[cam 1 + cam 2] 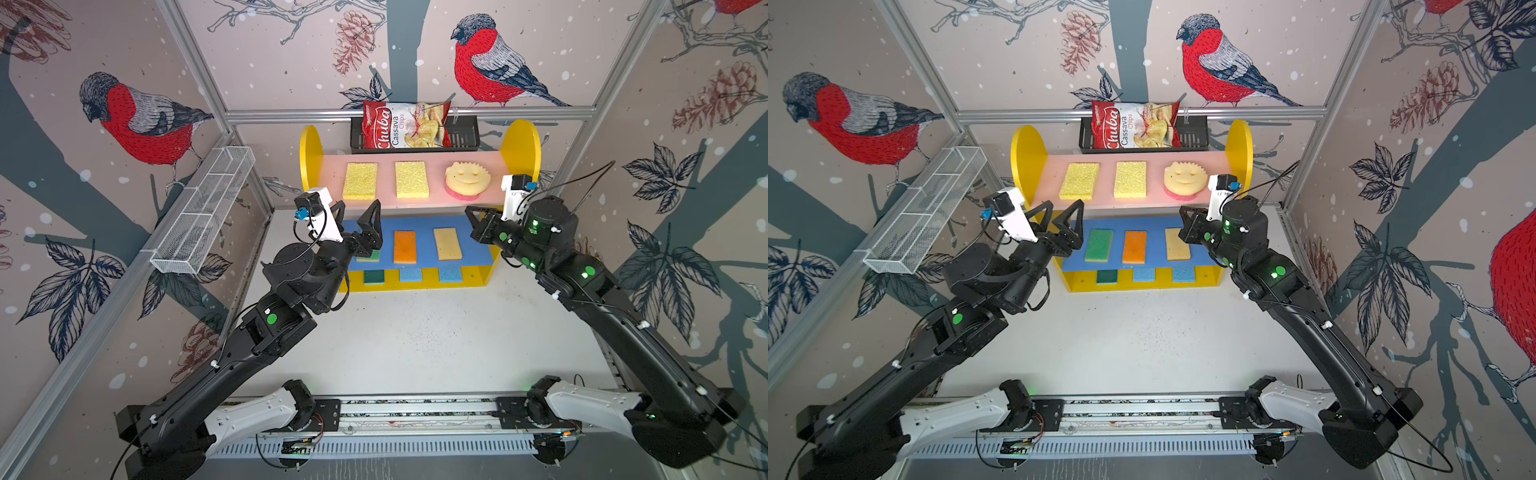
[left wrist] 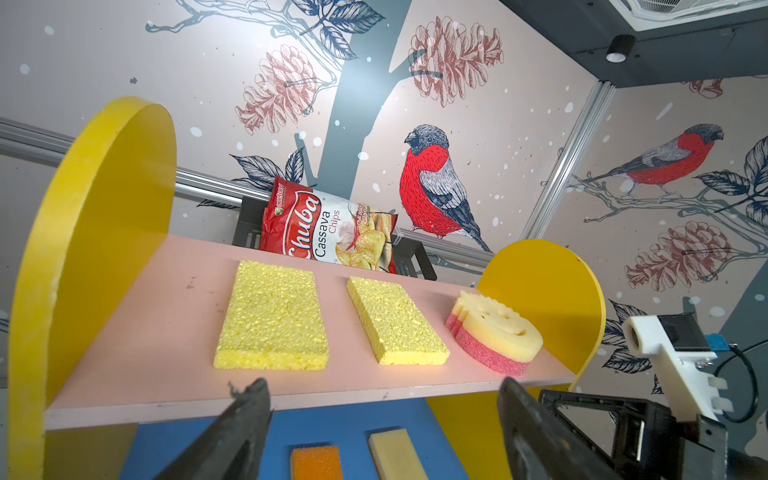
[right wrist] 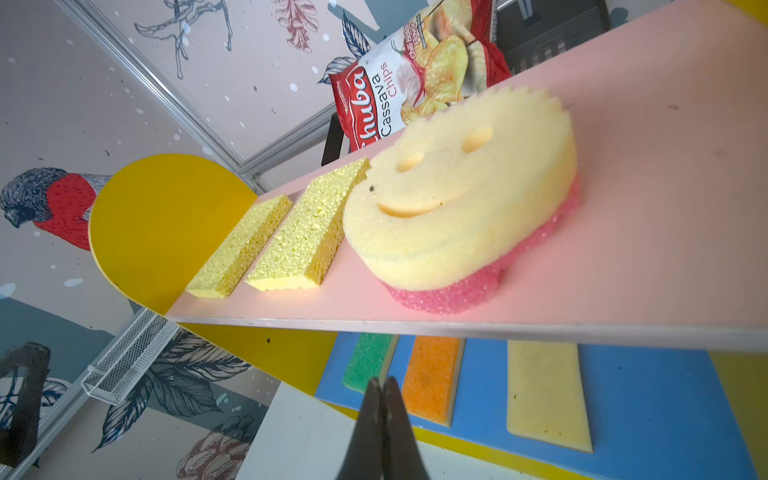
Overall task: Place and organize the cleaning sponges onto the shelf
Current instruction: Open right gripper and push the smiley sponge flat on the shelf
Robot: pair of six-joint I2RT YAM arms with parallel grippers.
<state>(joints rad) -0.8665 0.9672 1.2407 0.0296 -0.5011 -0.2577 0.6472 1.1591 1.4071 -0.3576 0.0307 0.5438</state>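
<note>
Nine sponges, one shelf, one chips bag, two baskets

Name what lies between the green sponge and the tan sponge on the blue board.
The orange sponge lies between the green sponge and the tan sponge, touching neither, seen in a top view.

I see walls covered in paper with red birds, pine cones and leaves. Silver metal bars frame them. The surface is white and speckled. A white wire basket hangs at the left of both top views.
</note>
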